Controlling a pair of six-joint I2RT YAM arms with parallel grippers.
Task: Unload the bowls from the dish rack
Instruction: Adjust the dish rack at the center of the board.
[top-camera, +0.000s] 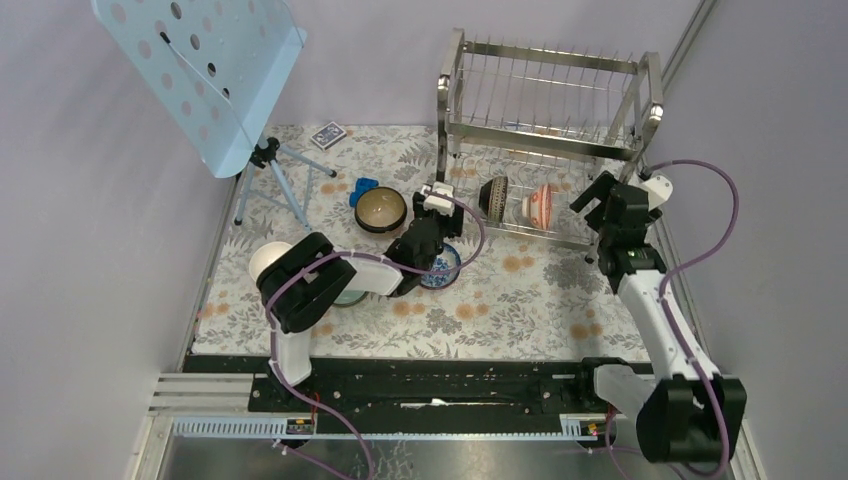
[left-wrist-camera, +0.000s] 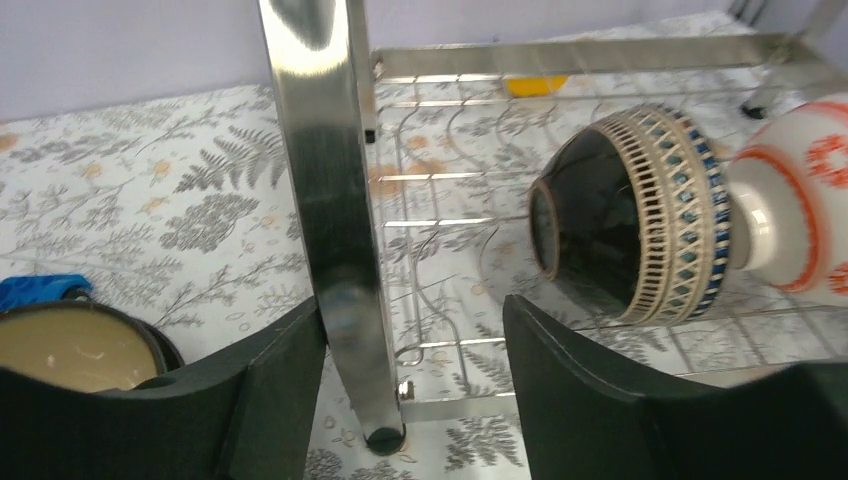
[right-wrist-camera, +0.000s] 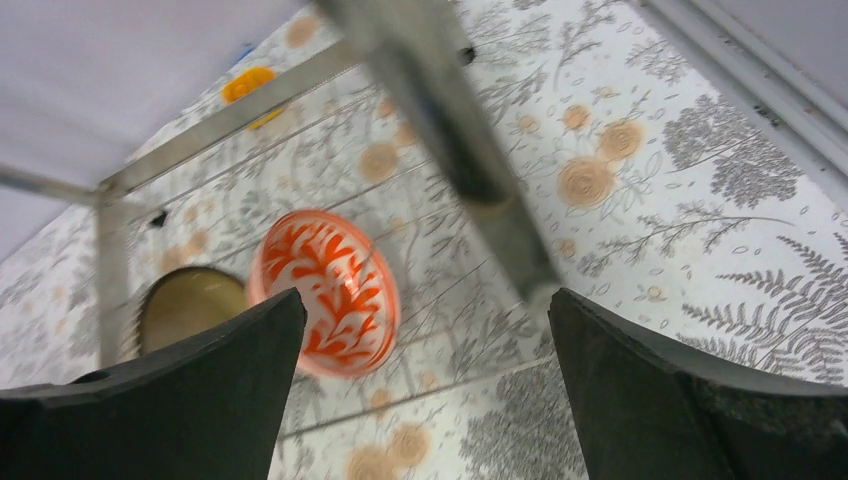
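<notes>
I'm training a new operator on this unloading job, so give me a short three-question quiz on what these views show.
1. How many bowls sit in the dish rack?
2. True or false: the right pincer is shut on the orange-red bowl.
3. In the left wrist view, what stands in the gap of the left pincer? A a bowl; B a rack leg; C a card deck.
Key: 1 two; 2 false, it is open; 3 B.
</notes>
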